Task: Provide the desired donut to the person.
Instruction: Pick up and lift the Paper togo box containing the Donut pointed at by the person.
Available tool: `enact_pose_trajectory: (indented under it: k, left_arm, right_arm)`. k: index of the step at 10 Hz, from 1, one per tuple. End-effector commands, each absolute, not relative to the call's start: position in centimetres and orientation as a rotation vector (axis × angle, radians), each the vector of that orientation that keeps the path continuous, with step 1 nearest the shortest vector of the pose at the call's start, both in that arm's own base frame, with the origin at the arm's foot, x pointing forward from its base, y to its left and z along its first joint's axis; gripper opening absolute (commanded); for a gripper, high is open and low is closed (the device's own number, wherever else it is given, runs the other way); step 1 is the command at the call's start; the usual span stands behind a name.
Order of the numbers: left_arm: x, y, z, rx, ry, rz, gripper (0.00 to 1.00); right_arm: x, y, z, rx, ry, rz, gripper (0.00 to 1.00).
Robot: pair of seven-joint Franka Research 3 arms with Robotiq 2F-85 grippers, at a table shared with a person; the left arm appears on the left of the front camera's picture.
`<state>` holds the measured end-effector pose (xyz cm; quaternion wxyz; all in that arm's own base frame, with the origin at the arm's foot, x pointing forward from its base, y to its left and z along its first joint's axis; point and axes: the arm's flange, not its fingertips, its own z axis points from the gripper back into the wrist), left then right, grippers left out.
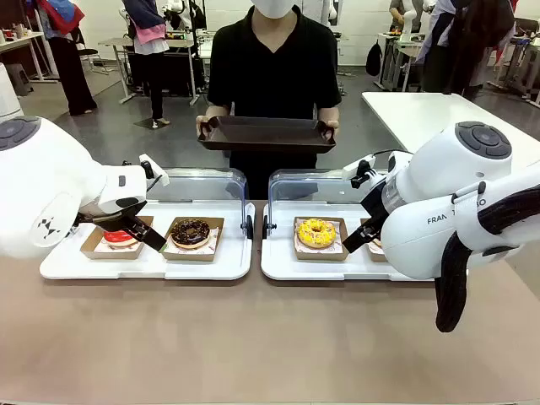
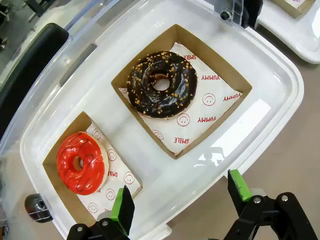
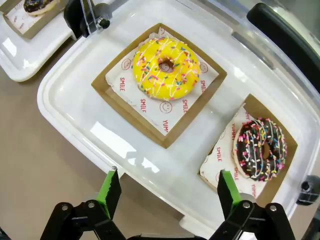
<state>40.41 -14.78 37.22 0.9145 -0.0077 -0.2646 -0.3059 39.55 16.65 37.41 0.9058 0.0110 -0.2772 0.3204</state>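
Tan tabletop [image 1: 270, 337] (wide) lies before white trays [image 1: 229, 255].

You have a red-glazed donut [image 2: 80, 162] with dark stripes at 8 o'clock in the left wrist view, and a dark chocolate donut [image 2: 161, 84] flecked tan at 12. In the right wrist view:
- yellow donut [image 3: 166, 68] at 12, white drizzle, multicolour sprinkles
- brown donut [image 3: 261, 148] at 4, rainbow sprinkles

Boxes [image 2: 212, 65] are brown, and liners [image 2: 215, 100] are white printed red. The person [image 1: 274, 59] wears black, and the person's tray [image 1: 266, 133] is dark brown.

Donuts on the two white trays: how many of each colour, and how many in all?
red-glazed donut: 1
chocolate donut with nut bits: 1
yellow sprinkled donut: 1
chocolate donut with coloured sprinkles: 1
Total: 4
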Motion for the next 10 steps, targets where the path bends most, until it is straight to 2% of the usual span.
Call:
enact_pose_trajectory:
  k: [1, 10]
  left_arm:
    - [40.41, -14.79, 37.22, -0.016, -0.545, -0.630, 1.00]
    - [40.41, -14.79, 37.22, -0.016, -0.545, -0.630, 1.00]
  right_arm:
    - [39.55, 16.65, 37.41, 0.023, -0.572, 0.662, 1.00]
    - [39.55, 16.65, 37.41, 0.023, -0.572, 0.662, 1.00]
